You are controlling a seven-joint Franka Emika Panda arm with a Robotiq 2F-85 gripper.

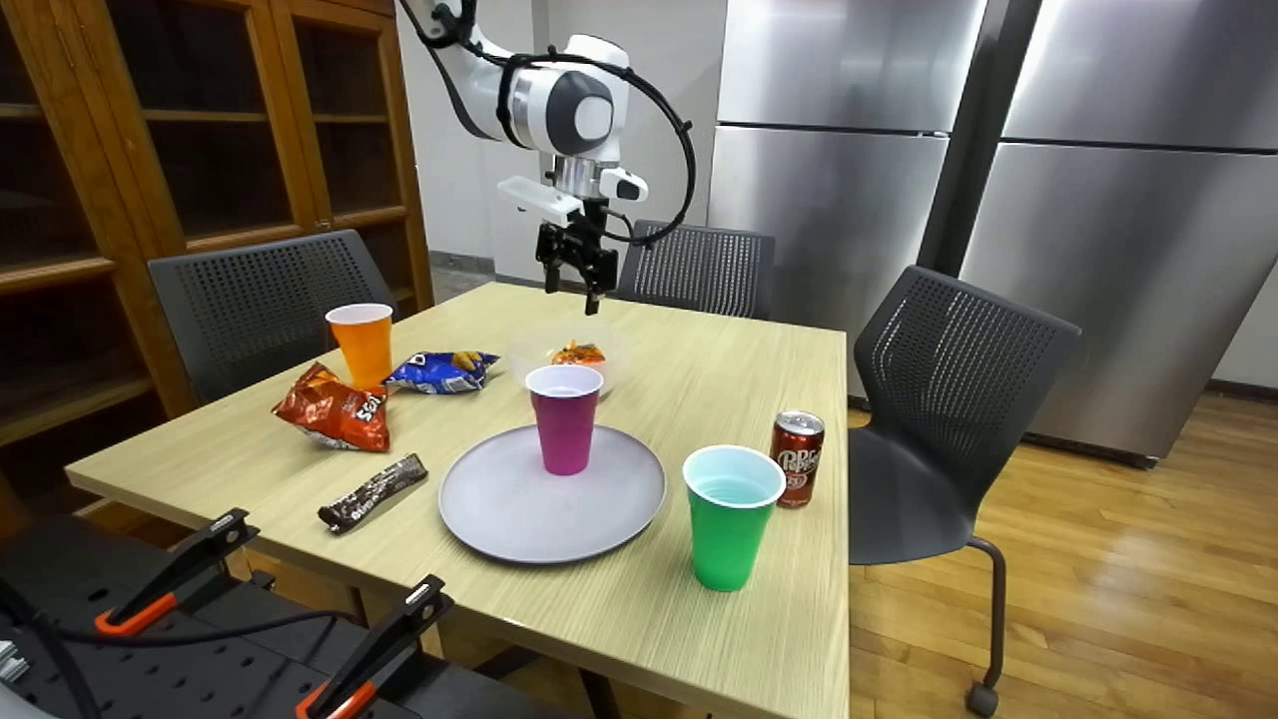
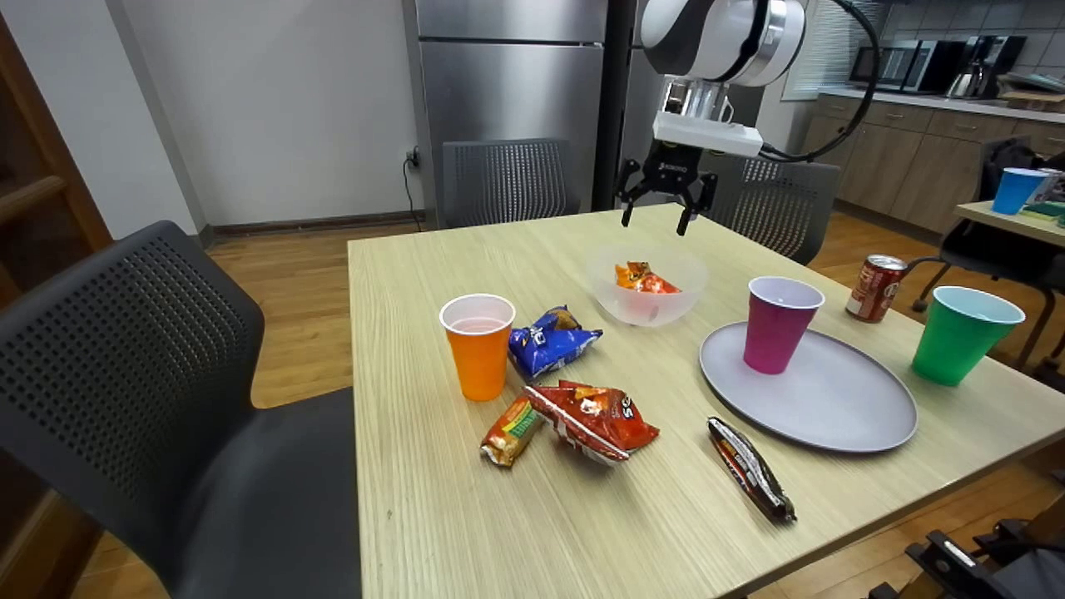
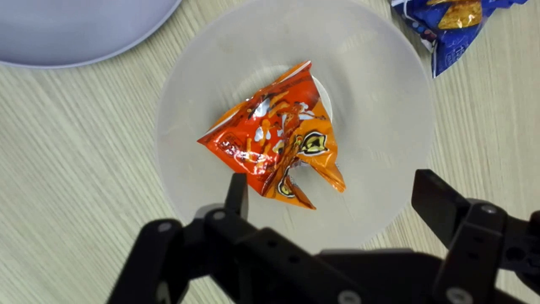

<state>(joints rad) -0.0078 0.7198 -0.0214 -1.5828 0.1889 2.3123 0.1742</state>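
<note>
A: Gripper [image 2: 655, 225], one: state and place?
B: Spread wide, holding nothing; above the bowl [image 3: 375, 88].
A: Snack bag [image 3: 270, 131], one, orange-red?
B: Inside the bowl, below the gripper, not touching it; crumpled, long axis unclear.

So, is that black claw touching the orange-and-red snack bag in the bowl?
Apart. In an exterior view, the open gripper hangs above the snack bag, with a plain gap between the two.
</note>
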